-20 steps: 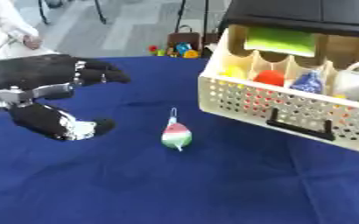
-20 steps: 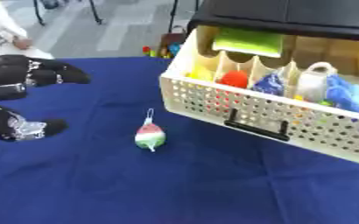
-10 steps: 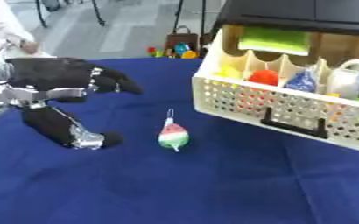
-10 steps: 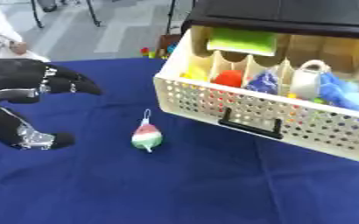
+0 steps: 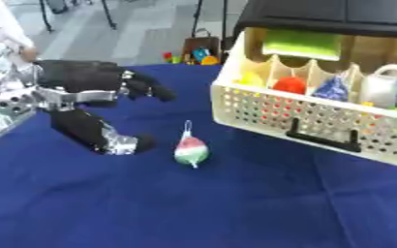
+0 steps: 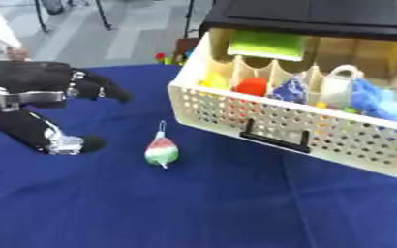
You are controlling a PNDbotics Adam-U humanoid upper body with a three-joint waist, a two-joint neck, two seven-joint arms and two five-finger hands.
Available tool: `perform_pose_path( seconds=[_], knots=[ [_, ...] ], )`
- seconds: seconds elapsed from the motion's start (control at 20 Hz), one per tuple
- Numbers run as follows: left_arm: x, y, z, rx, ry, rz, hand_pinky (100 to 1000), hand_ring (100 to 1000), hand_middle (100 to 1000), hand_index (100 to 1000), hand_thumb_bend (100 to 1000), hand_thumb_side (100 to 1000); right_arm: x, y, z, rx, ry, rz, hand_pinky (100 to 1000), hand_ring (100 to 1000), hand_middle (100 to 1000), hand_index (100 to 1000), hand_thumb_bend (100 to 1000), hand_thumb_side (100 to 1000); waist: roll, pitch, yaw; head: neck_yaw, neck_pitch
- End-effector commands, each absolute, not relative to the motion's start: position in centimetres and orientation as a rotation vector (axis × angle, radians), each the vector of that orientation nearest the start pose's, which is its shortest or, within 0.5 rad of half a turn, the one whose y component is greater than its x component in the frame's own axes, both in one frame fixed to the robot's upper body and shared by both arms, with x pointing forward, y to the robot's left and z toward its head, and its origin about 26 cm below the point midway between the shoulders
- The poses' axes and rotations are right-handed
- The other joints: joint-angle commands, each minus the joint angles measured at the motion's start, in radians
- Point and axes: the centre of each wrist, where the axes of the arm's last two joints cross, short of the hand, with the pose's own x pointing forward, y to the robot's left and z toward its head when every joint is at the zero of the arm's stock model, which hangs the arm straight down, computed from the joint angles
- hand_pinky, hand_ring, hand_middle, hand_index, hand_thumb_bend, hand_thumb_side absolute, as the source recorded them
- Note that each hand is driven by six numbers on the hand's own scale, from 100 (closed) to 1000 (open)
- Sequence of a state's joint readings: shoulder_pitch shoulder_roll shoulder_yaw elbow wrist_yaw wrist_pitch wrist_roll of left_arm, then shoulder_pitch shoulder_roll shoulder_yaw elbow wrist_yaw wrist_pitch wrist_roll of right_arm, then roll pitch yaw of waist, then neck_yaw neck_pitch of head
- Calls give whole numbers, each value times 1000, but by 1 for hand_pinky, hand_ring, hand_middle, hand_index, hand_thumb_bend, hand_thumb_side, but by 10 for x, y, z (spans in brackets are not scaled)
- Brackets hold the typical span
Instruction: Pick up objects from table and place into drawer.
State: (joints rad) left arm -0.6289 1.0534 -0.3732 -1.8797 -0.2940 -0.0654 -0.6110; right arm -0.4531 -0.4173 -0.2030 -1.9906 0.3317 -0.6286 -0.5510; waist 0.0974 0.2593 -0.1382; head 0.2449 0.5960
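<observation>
A small teardrop-shaped toy (image 5: 191, 149), striped red, white and green with a thin string at its top, lies on the blue tablecloth (image 5: 193, 208). My left hand (image 5: 92, 97) hovers just left of it, open, fingers stretched toward the toy and thumb pointing down to the cloth, with a gap between hand and toy. The cream perforated drawer (image 5: 316, 121) stands pulled out at the right with a black handle (image 5: 322, 139). It holds several coloured items: yellow, red, blue, white and a green pad. My right hand shows in neither view.
A black cabinet top (image 5: 329, 17) sits over the drawer. Beyond the table's far edge are a grey floor, chair legs and coloured toys (image 5: 193, 54). A person in white sits at the far left edge.
My left hand has moved right, nearing the striped toy. The toy and drawer have not moved on the table.
</observation>
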Motion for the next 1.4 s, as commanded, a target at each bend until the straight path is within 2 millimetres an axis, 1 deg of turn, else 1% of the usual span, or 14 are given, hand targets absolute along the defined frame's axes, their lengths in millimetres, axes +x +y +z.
perform_pose_path(
  seconds=[0.05,0.25,0.4,0.6,0.65,0.9,1.4],
  knots=[
    [327,286,289,645,-1426,-1915,711,893,838,1000,329,997,301,-306,277,666,2908,52,581,600,622,730,100,624,-1,-16,-3,7,4],
    [339,288,280,586,-1382,-1873,706,898,833,1000,333,1000,301,-306,279,666,2901,60,581,600,628,730,100,621,2,-13,-9,8,10],
    [346,288,275,541,-1354,-1860,714,905,840,1000,355,1000,301,-306,280,667,2899,68,582,600,627,730,100,622,4,-10,-14,10,13],
    [351,286,270,505,-1331,-1862,716,908,845,1000,369,1000,301,-306,280,671,2897,78,582,599,628,730,100,624,5,-7,-18,10,15],
    [352,286,269,503,-1326,-1862,718,909,850,1000,386,1000,301,-306,280,672,2898,80,583,599,627,730,100,625,6,-6,-19,10,15],
    [359,289,257,479,-1287,-1859,722,912,849,1000,418,1000,301,-306,280,675,2900,89,585,598,627,729,100,630,10,-1,-23,11,18],
    [362,290,244,484,-1311,-1876,730,923,860,1000,436,1000,301,-306,280,683,2900,108,587,597,631,728,100,630,10,3,-24,2,12]
  ],
)
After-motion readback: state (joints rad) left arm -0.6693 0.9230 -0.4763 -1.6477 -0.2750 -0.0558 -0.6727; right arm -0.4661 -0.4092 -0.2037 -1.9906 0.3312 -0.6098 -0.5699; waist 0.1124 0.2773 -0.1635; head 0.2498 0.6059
